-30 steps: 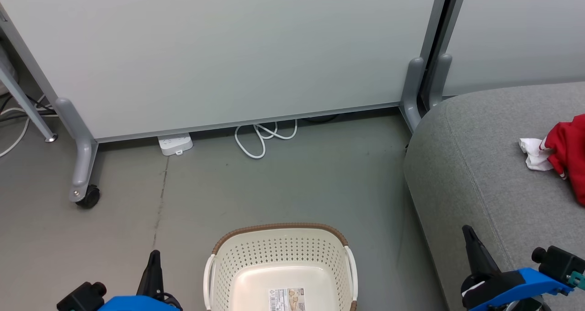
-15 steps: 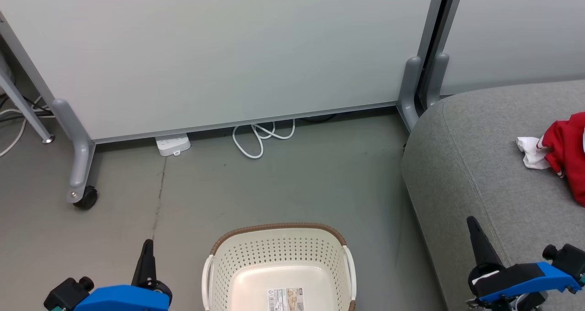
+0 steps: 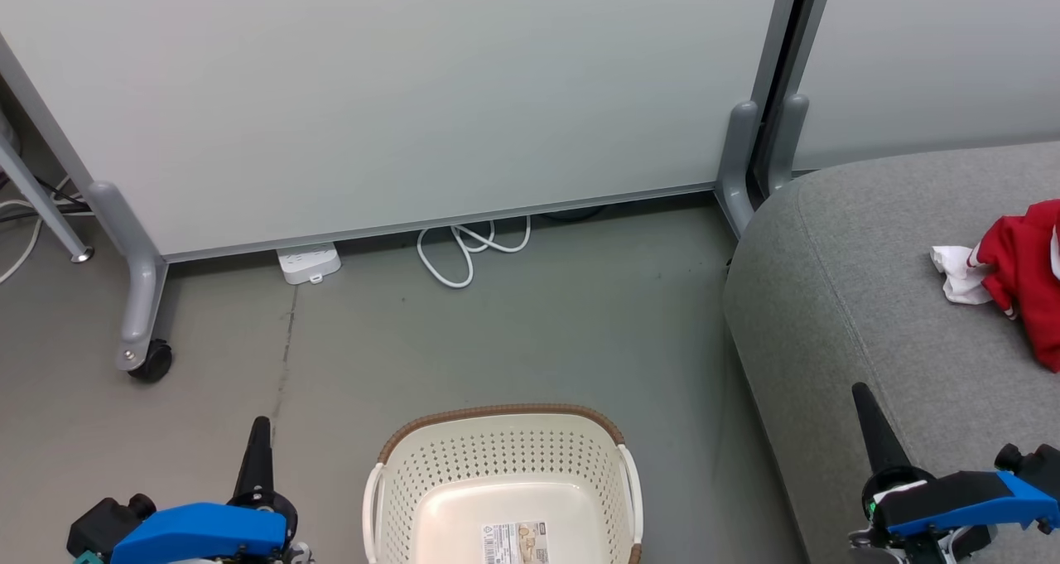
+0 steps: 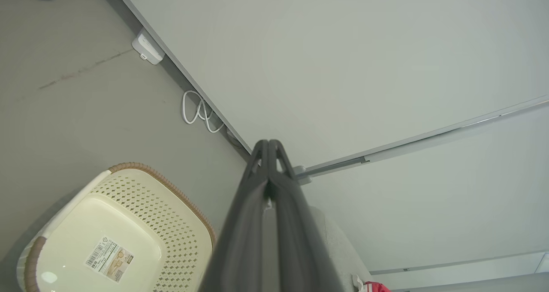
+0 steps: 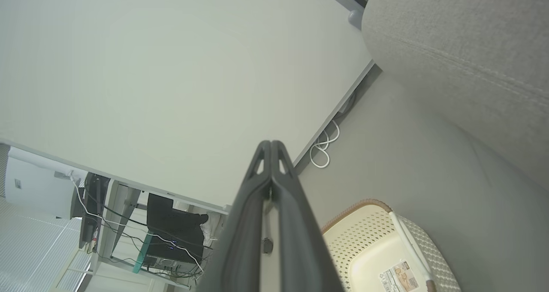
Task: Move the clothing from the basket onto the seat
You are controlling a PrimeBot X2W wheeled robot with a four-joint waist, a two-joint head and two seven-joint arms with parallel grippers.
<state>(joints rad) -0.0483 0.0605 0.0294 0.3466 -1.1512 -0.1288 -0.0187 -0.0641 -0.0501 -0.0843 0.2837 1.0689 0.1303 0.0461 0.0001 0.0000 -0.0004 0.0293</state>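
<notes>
The cream basket (image 3: 497, 456) with a brown rim stands on the floor at the bottom centre, holding nothing but its paper label (image 3: 515, 542). Red clothing (image 3: 1023, 270) with a white piece (image 3: 956, 276) lies on the grey seat (image 3: 853, 299) at the right edge. My left gripper (image 3: 258, 431) is shut, left of the basket, above the floor. My right gripper (image 3: 861, 394) is shut over the seat's front edge. The wrist views show each gripper (image 4: 269, 142) (image 5: 271, 142) with fingers pressed together and the basket (image 4: 141, 202) (image 5: 364, 236) below.
A pale partition panel (image 3: 397, 100) on wheeled grey legs (image 3: 137, 299) stands behind the basket. A white power strip (image 3: 308, 262) and a coiled white cable (image 3: 464, 253) lie at its foot. Bare grey floor spreads between the panel and the basket.
The head view has shifted slightly, sliding the scene left. Both grippers have spread outward and risen a little in the picture, still shut. The clothing and basket have not moved.
</notes>
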